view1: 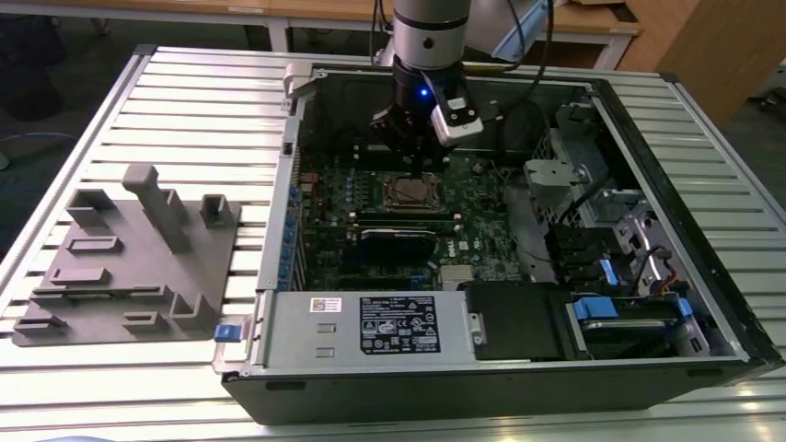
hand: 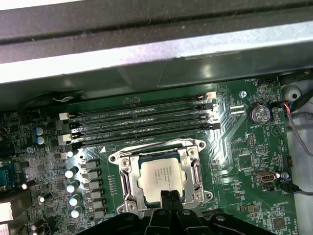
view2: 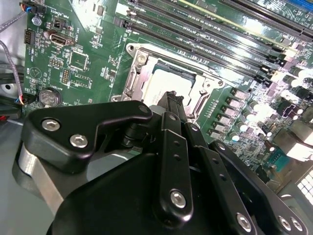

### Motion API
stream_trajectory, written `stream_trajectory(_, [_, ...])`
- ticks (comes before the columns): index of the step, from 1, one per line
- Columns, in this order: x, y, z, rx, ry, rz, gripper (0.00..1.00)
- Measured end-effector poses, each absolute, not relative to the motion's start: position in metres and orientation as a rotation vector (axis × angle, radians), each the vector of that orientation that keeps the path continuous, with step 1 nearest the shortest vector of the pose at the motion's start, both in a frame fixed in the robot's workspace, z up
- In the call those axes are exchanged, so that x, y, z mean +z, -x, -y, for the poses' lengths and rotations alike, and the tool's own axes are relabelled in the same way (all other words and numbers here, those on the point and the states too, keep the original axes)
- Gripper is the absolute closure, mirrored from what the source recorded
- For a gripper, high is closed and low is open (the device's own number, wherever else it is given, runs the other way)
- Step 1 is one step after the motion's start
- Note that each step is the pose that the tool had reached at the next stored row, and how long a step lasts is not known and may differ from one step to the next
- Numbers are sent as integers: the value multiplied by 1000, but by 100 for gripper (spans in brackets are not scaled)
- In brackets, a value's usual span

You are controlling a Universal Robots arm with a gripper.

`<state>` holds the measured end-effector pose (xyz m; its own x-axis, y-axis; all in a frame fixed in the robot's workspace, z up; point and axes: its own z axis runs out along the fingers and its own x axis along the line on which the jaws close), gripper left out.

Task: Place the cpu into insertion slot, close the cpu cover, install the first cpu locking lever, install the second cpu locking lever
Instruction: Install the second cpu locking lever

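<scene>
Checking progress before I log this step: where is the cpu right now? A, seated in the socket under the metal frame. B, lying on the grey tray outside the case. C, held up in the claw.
A: the cpu sits in the insertion slot, framed by the cpu cover.

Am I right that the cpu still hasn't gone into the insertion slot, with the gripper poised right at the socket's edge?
Not quite. The first wrist view shows the cpu already seated in the insertion slot, framed by the cpu cover. The gripper is indeed poised at the socket's edge.
</scene>
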<state>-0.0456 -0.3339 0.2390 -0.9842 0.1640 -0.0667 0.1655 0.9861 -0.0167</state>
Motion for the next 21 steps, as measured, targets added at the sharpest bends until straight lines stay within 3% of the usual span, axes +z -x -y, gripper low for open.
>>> stream_trajectory(21, [239, 46, 334, -30, 80, -3073, 89])
